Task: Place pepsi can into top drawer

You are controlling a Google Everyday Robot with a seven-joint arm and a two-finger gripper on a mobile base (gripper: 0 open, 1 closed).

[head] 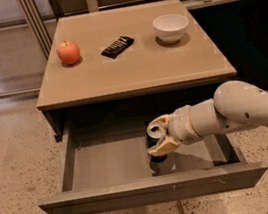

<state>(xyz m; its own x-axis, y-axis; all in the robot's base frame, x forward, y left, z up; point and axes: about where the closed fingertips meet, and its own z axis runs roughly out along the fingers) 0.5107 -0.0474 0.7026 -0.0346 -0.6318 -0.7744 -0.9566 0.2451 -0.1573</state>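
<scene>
And here's the hand [162, 135] down inside the open top drawer [108, 165], its two pale fingers clamped on the pepsi can [154, 139], one above and one below, with the silver top facing up. The can sits low in the drawer, below the front edge of the desk [134, 76] and right of its middle. Its base looks at or just above the grey floor, and I can't tell which. The job now, I'd say, is the set-down: keep the can upright, make sure the base meets the floor, then open the fingers only a little so it doesn't tip or roll. The arm [241, 110] crosses the drawer's right wall, so a straight lift out looks safest. Up top, the apple [68, 52], snack bar wrapper [117, 46] and bowl [171, 26] sit in a row across the middle of the desk, well apart from the action.
</scene>
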